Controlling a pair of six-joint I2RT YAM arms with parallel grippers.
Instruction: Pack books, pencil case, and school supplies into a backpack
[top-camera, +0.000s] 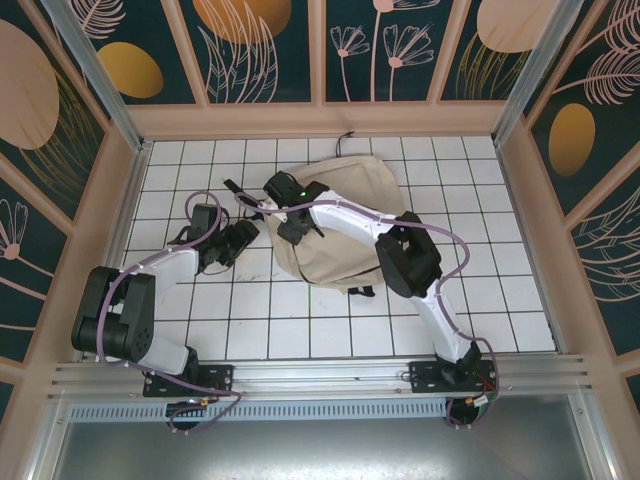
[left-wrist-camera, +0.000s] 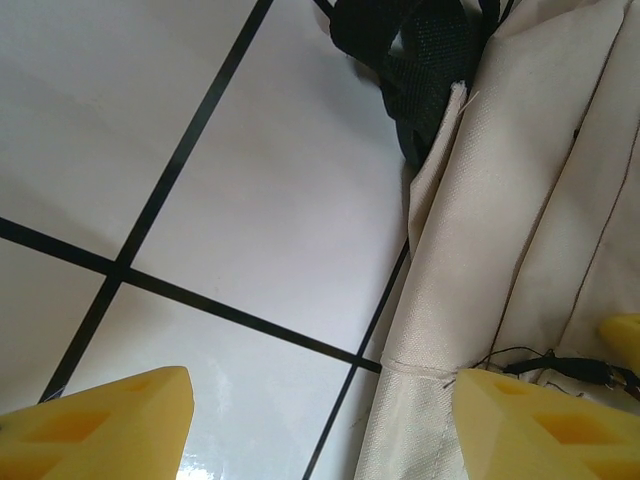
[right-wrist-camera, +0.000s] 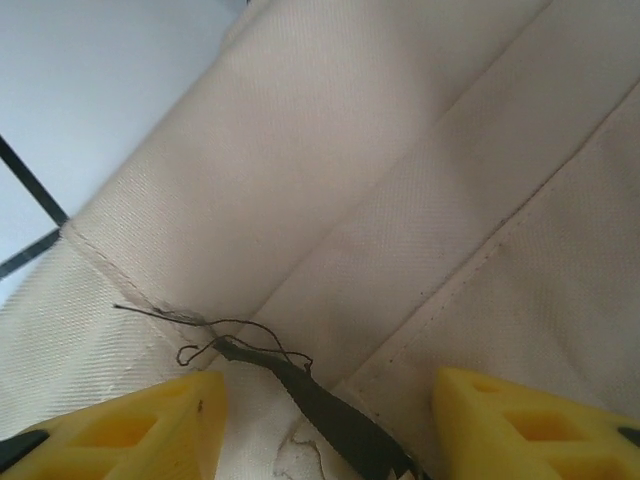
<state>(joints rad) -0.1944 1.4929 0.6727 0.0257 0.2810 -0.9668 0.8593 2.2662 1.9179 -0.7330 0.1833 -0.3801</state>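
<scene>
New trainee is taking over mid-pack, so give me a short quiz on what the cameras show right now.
1. True or false: the right gripper is shut on the backpack.
2. The left gripper hovers over: A) the backpack's edge and white tile; B) a navy book; C) a pencil case.
3. What colour are the backpack's straps?
Key: 1 false, its fingers stand apart; 2 A; 3 black.

backpack (top-camera: 335, 262): matt beige twill cloth, stitched seams, frayed thread | straps (left-wrist-camera: 415, 60): coarse black webbing | table (top-camera: 300, 320): glossy smooth white tile | left fingertips (left-wrist-camera: 110, 425): matt yellow plastic
</scene>
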